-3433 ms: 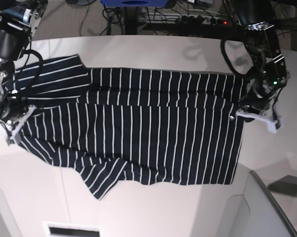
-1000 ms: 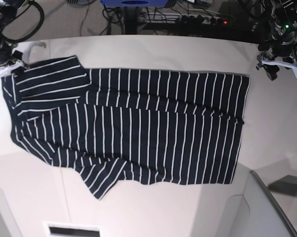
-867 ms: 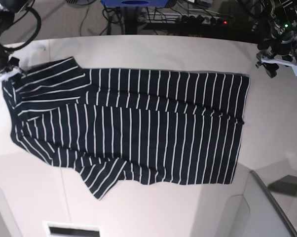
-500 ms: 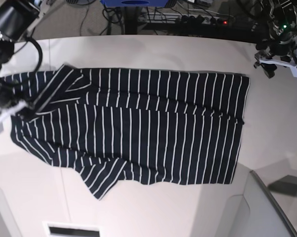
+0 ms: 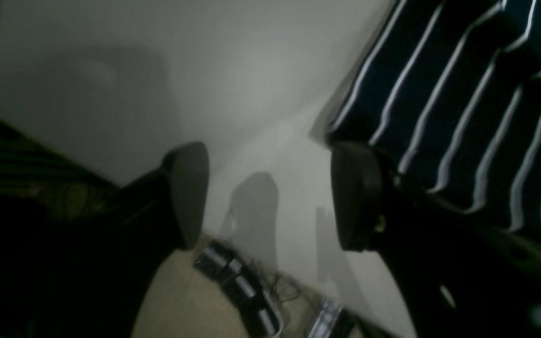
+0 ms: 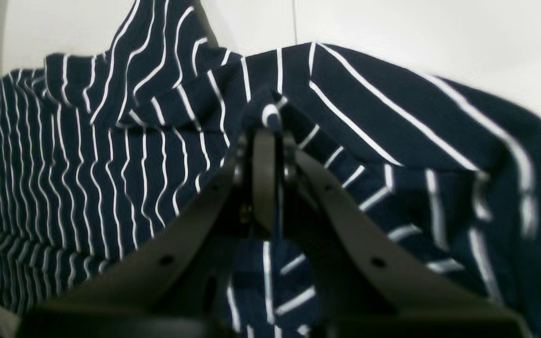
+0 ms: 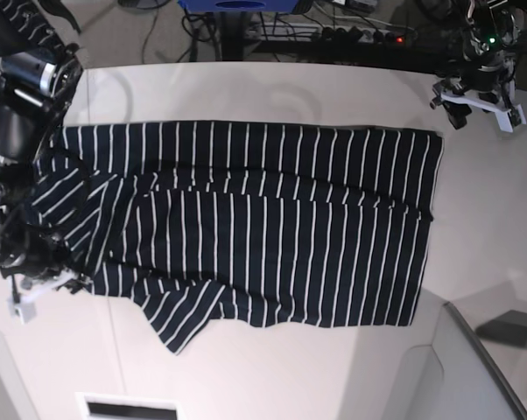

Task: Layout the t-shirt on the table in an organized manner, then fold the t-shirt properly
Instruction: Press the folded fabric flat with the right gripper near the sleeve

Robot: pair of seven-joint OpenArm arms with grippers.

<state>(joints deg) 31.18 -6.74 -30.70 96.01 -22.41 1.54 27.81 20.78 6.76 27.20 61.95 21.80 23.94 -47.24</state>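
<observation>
The t-shirt (image 7: 246, 227) is lying spread on the table (image 7: 272, 87). A fold of it is being pinched by the right gripper (image 6: 270, 141), shown only in its wrist view. The left gripper (image 5: 270, 197) is being held open beside the shirt's corner.

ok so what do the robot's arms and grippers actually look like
Both arms are black, jointed and chunky, with black cables looping alongside. The left gripper has white finger parts, with a small green light glowing on the housing above; up close its fingers end in dark rounded pads. The right gripper has flat, dark grey-brown fingers with small round holes, and shows pale white parts in the base view.
</observation>
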